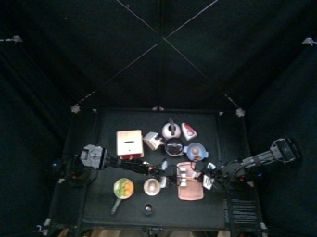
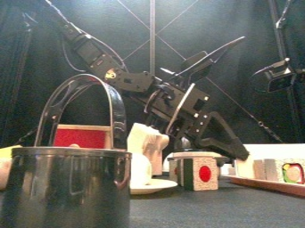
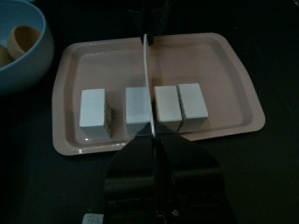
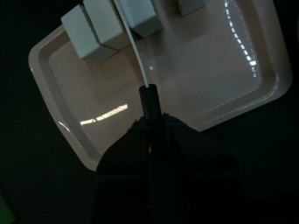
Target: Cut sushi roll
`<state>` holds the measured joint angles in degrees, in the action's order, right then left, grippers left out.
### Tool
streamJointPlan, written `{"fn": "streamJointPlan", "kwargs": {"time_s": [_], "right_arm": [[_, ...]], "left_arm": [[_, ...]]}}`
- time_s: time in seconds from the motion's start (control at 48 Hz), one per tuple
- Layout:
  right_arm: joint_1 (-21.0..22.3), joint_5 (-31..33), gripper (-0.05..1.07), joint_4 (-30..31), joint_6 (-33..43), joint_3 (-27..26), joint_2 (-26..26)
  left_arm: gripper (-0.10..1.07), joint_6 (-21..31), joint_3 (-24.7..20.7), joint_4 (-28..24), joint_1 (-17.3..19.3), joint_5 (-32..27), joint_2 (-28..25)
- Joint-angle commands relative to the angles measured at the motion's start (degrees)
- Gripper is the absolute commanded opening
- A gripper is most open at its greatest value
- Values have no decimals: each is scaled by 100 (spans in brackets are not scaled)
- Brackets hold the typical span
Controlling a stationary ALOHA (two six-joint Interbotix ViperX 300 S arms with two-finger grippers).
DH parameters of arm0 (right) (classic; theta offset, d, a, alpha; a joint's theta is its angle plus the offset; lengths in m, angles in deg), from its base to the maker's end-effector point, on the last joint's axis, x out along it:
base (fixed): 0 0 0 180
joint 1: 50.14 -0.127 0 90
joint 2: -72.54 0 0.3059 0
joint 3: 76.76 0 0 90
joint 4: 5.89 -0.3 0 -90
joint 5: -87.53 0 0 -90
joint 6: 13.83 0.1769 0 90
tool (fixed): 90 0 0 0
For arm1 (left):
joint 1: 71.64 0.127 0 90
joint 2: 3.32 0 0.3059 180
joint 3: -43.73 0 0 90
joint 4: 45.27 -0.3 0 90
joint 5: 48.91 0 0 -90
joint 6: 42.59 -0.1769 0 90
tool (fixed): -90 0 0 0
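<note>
Steel first: closest to the tabletop's front edge stands a metal pot with its bail handle up, well in front of the pink tray, which is the landmark here. Beyond the pot, just to the tray's left in the front view, sits a small block with a red dot.

On to the tray itself. The sushi roll lies on it as four white pieces in a row, along the tray edge nearest the left gripper. The rest of the tray is bare. The left jaws are pinched shut on a knife. Its thin blade runs straight out from them, across the row and towards the tray's far edge. The row's long axis lies square across that blade, and the blade sits along the side of the second piece, two pieces either side of it.

From the tray's bare side comes the right gripper, its jaws closed round the dark handle of a pale blade that reaches the pieces at the far rim. I can't tell whether this is a second knife.

The left arm is tilted far over, but square to the row. A blue bowl sits just off the tray's far corner
</note>
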<state>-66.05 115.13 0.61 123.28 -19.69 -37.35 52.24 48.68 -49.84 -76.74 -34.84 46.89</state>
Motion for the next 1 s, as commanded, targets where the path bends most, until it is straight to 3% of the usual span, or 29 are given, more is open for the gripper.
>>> {"fn": "streamJointPlan", "kwargs": {"time_s": [0.0,0.333,0.979], "right_arm": [[0,53,37,-114,62,105,35],[-176,18,37,-229,62,97,35],[105,62,37,79,53,158,185]], "left_arm": [[32,0,53,-9,-185,-141,70],[32,-9,53,-18,-334,-211,79],[32,-9,-132,53,-229,-211,-88]]}}
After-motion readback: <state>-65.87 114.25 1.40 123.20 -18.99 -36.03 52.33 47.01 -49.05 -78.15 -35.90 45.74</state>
